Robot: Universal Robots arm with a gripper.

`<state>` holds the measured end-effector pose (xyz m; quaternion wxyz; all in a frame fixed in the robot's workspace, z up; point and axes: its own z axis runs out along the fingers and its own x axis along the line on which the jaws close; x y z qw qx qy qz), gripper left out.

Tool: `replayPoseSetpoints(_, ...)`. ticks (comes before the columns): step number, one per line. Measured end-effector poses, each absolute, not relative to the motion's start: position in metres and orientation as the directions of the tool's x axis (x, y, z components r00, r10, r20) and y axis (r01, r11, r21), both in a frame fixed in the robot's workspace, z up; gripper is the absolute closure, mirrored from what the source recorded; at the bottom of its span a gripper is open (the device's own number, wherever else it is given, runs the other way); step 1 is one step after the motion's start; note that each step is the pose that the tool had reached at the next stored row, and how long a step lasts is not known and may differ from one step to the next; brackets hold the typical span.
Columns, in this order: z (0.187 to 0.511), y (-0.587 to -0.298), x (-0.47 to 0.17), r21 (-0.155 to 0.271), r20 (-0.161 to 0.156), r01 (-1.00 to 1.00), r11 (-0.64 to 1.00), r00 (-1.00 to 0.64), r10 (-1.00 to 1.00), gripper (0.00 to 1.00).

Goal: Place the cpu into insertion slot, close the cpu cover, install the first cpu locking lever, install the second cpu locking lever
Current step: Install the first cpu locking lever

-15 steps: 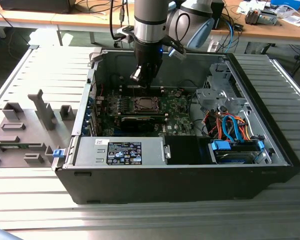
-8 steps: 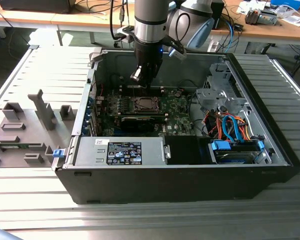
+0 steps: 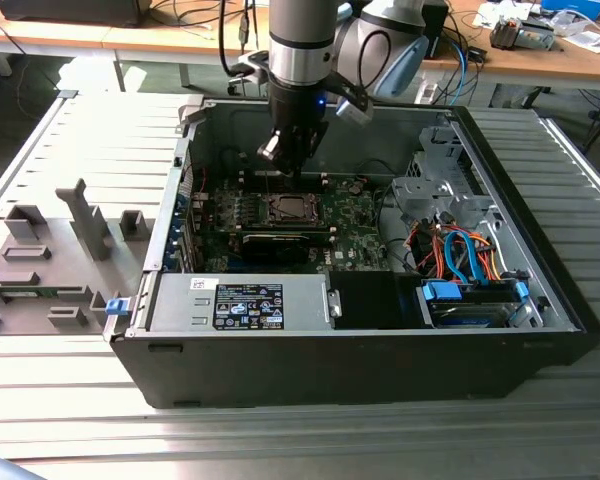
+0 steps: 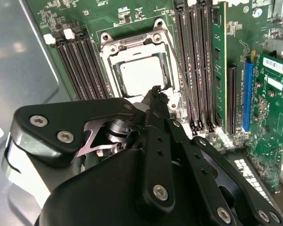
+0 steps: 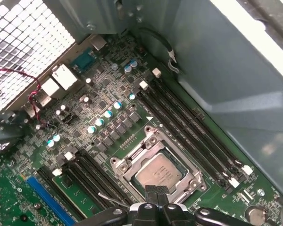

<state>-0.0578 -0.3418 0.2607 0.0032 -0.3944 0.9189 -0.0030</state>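
1. A robot arm's gripper (image 3: pixel 286 172), fingertips pressed together with nothing visible between them, hangs at the edge of the insertion slot (image 3: pixel 289 208) inside an open computer case (image 3: pixel 360 370).
2. The cpu (image 5: pixel 159 173) lies flat in the slot, with the silver cpu cover (image 4: pixel 108 70) down around it.
3. Black memory slots (image 4: pixel 82 66) flank the socket.

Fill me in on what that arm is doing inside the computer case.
The arm's gripper, jaws shut, hangs inside the open computer case, right at the edge of the insertion slot on the green board. The cpu already lies in the slot, and the cpu cover lies flat around it. I cannot make out anything held in the gripper.
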Motion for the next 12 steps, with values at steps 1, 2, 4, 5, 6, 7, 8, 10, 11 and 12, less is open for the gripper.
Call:
replayPoseSetpoints(1, 0.2606, -0.3418, -0.0578, -0.008, -0.003, -0.720, 0.694, -0.694, -0.720, 0.89)
replayPoseSetpoints(2, 0.2607, -0.3418, -0.0578, -0.009, -0.003, -0.713, 0.701, -0.701, -0.713, 0.89)
replayPoseSetpoints(4, 0.2606, -0.3418, -0.0578, -0.010, -0.002, -0.698, 0.716, -0.716, -0.698, 0.89)
replayPoseSetpoints(5, 0.2606, -0.3418, -0.0577, -0.010, -0.001, -0.694, 0.720, -0.720, -0.694, 0.89)
replayPoseSetpoints(6, 0.2606, -0.3418, -0.0577, -0.011, -0.001, -0.688, 0.725, -0.725, -0.688, 0.89)
replayPoseSetpoints(7, 0.2606, -0.3418, -0.0576, -0.011, 0.000, -0.685, 0.728, -0.728, -0.685, 0.89)
replayPoseSetpoints(8, 0.2606, -0.3418, -0.0575, -0.012, 0.000, -0.683, 0.731, -0.731, -0.683, 0.89)
replayPoseSetpoints(10, 0.2606, -0.3418, -0.0572, -0.014, 0.002, -0.673, 0.739, -0.739, -0.674, 0.89)
replayPoseSetpoints(11, 0.2606, -0.3418, -0.0571, -0.014, 0.003, -0.669, 0.743, -0.743, -0.669, 0.89)
replayPoseSetpoints(12, 0.2606, -0.3418, -0.0570, -0.015, 0.003, -0.666, 0.746, -0.746, -0.666, 0.89)
